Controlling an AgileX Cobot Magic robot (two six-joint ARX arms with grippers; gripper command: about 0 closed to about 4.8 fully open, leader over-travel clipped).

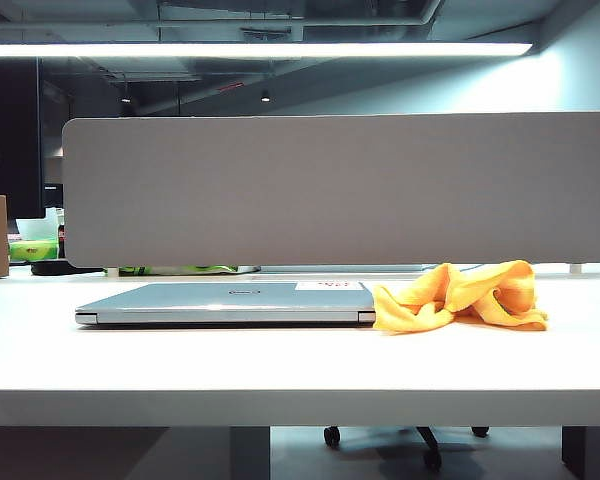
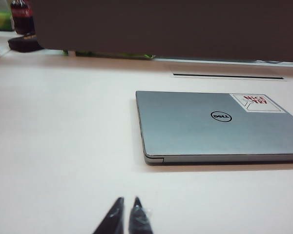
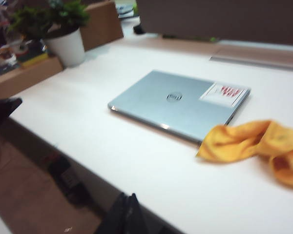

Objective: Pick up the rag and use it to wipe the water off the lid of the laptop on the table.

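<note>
The rag (image 1: 463, 295) is lying crumpled on the table (image 1: 280, 360), touching the closed laptop (image 1: 225, 302). No water is showing on the lid (image 2: 205, 124). The left tool (image 2: 125, 210) and right tool (image 3: 128, 207) are hanging back, both pinched together, empty.

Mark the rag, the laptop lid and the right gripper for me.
rag (image 1: 460, 297), exterior view: middle of the bunched folds.
lid (image 2: 195, 124), left wrist view: bare panel left of the logo.
right gripper (image 3: 129, 204), right wrist view: between the shut fingertips, short of the table edge.
</note>
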